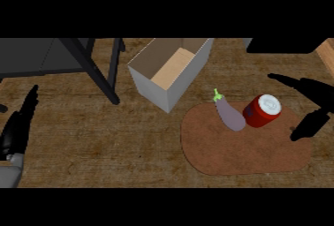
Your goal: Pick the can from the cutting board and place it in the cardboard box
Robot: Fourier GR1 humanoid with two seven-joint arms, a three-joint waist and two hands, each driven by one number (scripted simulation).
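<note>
Nearest you, at the lower left edge of the view, your left hand [18,119] rests above the counter [98,145] with its fingers straight and together, pointing up; leave it there, it has no part in this step.

The can [262,110] stands upright on the cutting board [241,150], near the board's far right edge, red with a pale top. The eggplant [229,114] lies just beside it on the left, so close they look to be touching.

Your right hand [308,124] is at the board's right edge, near the can but not on it. Its fingers are spread apart, thumb low and the rest high, holding nothing.

Come in from the right, the side away from the eggplant, so the fingers do not push it or tip the can into it. Bring the open hand level with the can's middle before you close, with the thumb on the near side and fingers on the far side.

The cardboard box [171,73] stands open-topped off the board's far left corner, so I judge you must lift the can clear of the eggplant before carrying it across.
</note>
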